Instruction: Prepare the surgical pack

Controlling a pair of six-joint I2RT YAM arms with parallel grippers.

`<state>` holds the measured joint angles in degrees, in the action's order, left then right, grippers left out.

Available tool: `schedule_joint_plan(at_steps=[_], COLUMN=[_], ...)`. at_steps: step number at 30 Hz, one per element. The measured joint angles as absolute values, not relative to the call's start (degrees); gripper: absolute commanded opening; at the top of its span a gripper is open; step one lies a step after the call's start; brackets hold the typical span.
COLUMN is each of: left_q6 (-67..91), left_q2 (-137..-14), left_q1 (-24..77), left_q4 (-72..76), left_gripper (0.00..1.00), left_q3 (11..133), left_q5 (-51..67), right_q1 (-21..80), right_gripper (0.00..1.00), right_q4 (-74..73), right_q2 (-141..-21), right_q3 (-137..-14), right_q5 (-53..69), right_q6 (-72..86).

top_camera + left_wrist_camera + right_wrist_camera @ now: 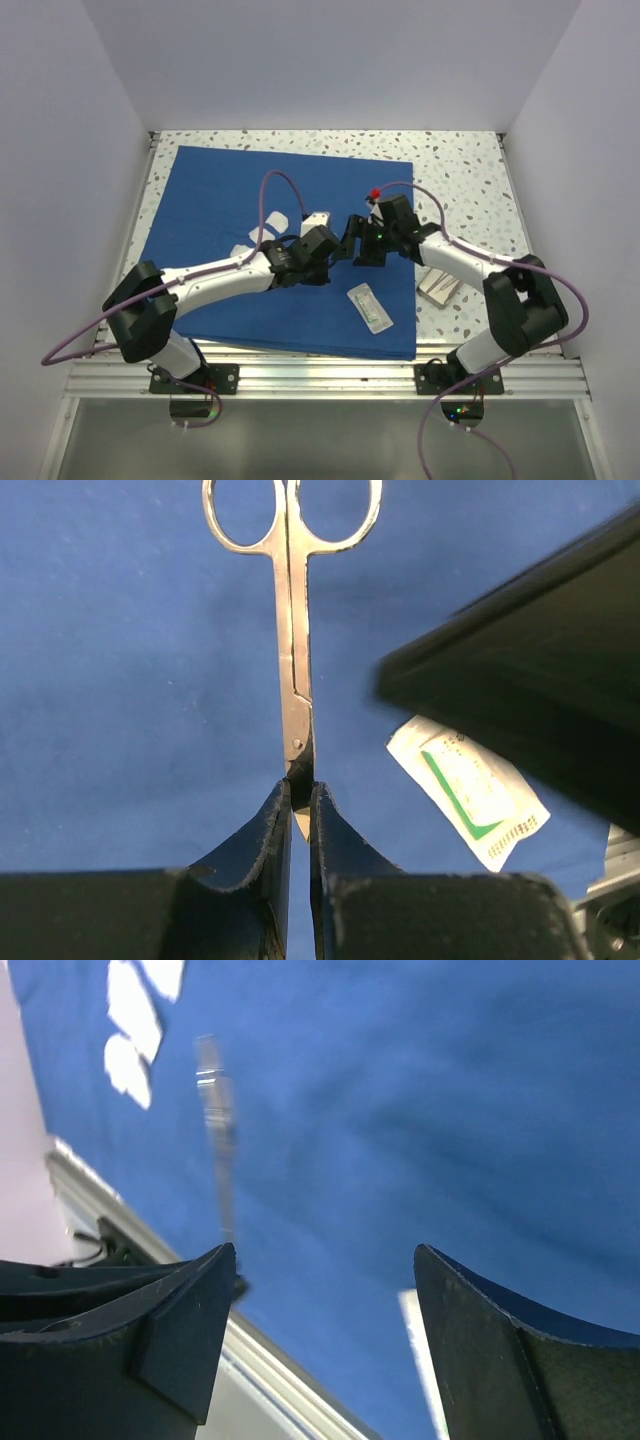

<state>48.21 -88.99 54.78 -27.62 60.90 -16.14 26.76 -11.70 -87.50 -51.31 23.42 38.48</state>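
- Back wall (330,60) plain and pale, with a faint lilac cast; no window, no markings
- Left wall (60,150) and right wall (590,130) of the same pale finish; they slant inward toward the back wall and close in the tabletop on three sides
- Tabletop (460,170) white, speckled with dark and brownish flecks, terrazzo-like; seen along its far edge and right side
- Thin metal strip (141,210) runs along the tabletop's left edge, against the left wall
- Slotted aluminium rail (330,378) spans the near edge
- Flat grey surface (330,440) lies below the rail, faintly glossy; floor or panel cannot be told
- Light even and soft; shadows weak
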Motion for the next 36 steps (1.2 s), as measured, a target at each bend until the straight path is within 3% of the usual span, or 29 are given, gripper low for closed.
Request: schedule_joint_plan(at_steps=[8,12,15,16,18,22,23,27,36], left_q6=[46.2,45.6,45.2,45.1,44.9,43.4,43.0,42.3,40.8], left_q2=[-86.7,-85.6,-84.7,-84.1,-83.2,-82.0,-81.2,-75.8,-72.5], left_q1=[54.8,54.8,54.8,54.8,54.8,54.5,54.5,54.1,50.9], left_q4=[-25.5,-24.4,-23.2,-22.6,-21.4,-19.0,-18.5,-17.2,-16.8], left_gripper=[0.00,0.00,0.00,0.00,0.00,0.68,0.74,0.84,0.81], left_q3=[56.9,56.4,56.2,56.0,55.2,53.8,53.3,50.4,49.5], left_q5=[-12.9,-11.7,-10.2,-9.6,-8.3,-7.3,-6.9,-5.7,-2.9], right_q1=[34.5,35.5,36.0,36.1,36.2,36.9,36.4,31.3,9.5], right_gripper=[0.72,0.65,0.42,0.00,0.00,0.00,0.00,0.00,0.00], right_q4=[-7.4,-6.8,-6.4,-6.5,-6.1,-7.9,-9.1,-15.0,-34.0], right_q2=[-91.2,-93.4,-94.7,-95.0,-95.1,-94.5,-94.3,-90.5,-76.2], right_q3=[-51.9,-53.4,-54.2,-54.3,-54.8,-56.6,-56.6,-55.7,-54.3], right_q5=[22.5,21.4,20.3,20.1,20.7,18.7,17.9,14.5,-2.2], right_q6=[43.9,45.1,45.3,45.4,47.6,46.1,45.4,42.8,33.7])
